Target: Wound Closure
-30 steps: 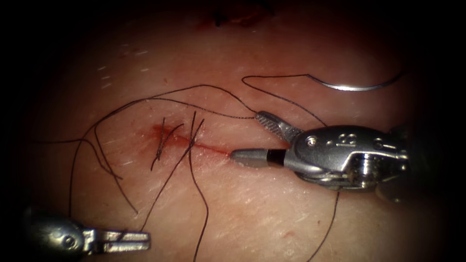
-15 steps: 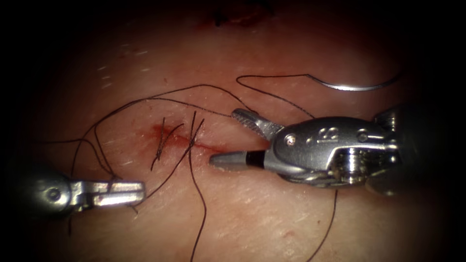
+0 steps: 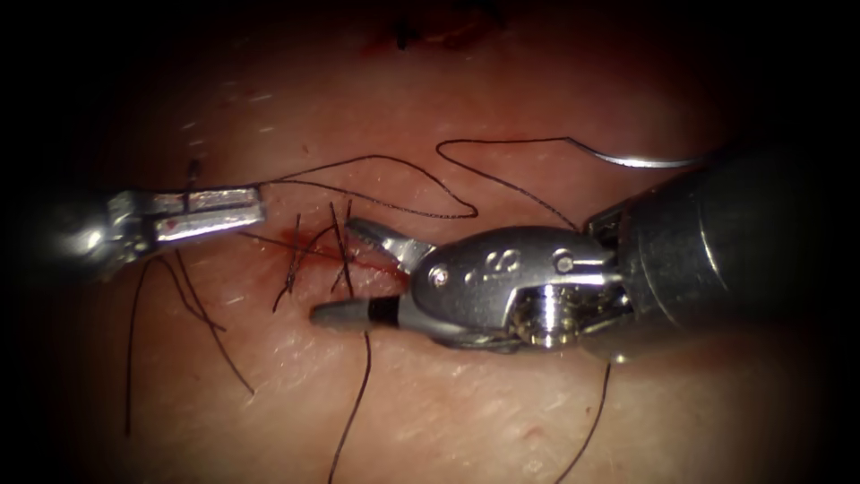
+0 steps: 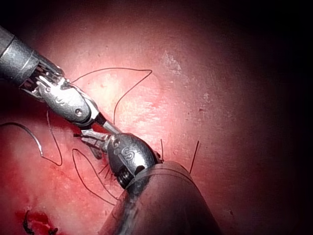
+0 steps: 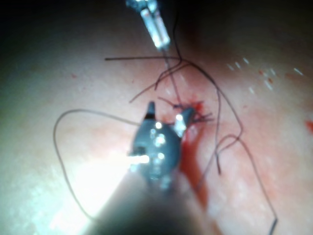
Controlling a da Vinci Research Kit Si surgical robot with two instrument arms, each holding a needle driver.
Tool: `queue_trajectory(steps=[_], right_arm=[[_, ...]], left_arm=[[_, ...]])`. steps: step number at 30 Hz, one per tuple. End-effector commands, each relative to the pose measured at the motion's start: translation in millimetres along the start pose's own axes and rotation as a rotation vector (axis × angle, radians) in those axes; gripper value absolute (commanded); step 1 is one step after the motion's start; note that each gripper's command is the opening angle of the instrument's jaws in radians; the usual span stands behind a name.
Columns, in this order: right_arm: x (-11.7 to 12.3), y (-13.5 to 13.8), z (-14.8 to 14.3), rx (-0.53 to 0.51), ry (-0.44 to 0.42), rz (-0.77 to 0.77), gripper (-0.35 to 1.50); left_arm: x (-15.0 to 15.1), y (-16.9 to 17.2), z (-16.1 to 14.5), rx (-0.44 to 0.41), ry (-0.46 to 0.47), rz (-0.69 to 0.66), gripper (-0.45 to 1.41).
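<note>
- Progress, as I judge it: two dark stitches (image 3: 315, 251) already cross the left part of the cut (image 3: 358, 269), with short thread ends standing up from them; the stretch of cut under and behind the right tool is hidden, so how much remains unclosed cannot be told.
- The needle (image 3: 640, 161) lies flat on the tissue (image 3: 448, 412), well behind the right tool's jaws and beyond its shaft; it is not in the tissue and neither tool holds it.
- Right tool (image 3: 345, 269): jaws spread wide and empty, one ribbed jaw above the stitches, the smooth dark-banded one below, the upright thread ends between them.
- Left tool (image 3: 255, 204): jaws closed flat on the thread (image 3: 394, 166), which runs off from its tip short and straight to the stitch at the cut.
- Since a second ago the left tool has risen from below the cut to above it, and the right tool has advanced leftward over the stitches.
- Textures: the tissue is pale, moist, faintly lined; red fluid (image 3: 291, 240) stains it at the stitches; the thread is thin, black and wiry, the needle a slim bright steel curve.
</note>
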Motion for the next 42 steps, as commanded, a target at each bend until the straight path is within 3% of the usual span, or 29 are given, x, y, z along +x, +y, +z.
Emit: queue_trajectory(steps=[1,9,15,28,30,31,32,33,34,42], right_arm=[[-0.1,-1.1,1.1,0.001,0.001,0.005,1.48],[0.9,-0.7,3.8,-0.023,0.018,0.0,1.48],[0.1,-0.9,6.4,-0.036,0.017,-0.03,1.48],[0.7,-0.5,8.3,-0.051,0.02,-0.026,1.45],[0.5,-0.7,8.3,-0.039,0.023,-0.03,1.24],[0.3,-0.9,8.1,-0.012,0.032,-0.06,0.57],[0.3,-0.9,8.1,-0.012,0.032,-0.06,0.57],[0.1,-1.0,7.9,0.004,0.026,-0.065,0.05],[0.0,-1.1,7.8,0.025,0.016,-0.07,-0.35],[1.2,0.0,5.4,0.042,0.013,-0.083,-0.35]], left_arm=[[-0.2,1.8,0.8,-0.003,0.001,-0.007,-0.45],[-0.1,1.8,1.4,-0.005,0.004,-0.008,-0.45],[0.0,1.8,1.5,0.0,0.008,-0.009,-0.45],[0.2,2.3,2.5,-0.01,0.017,-0.009,-0.45],[0.2,2.3,2.4,-0.011,0.017,-0.009,-0.45],[0.2,2.3,2.4,-0.011,0.017,-0.009,-0.45],[0.2,2.3,2.4,-0.011,0.017,-0.009,-0.45],[0.2,2.3,2.3,-0.01,0.019,-0.009,-0.45],[0.2,2.3,2.3,-0.011,0.019,-0.009,-0.45],[0.0,2.2,1.3,-0.017,0.033,-0.008,-0.45]])
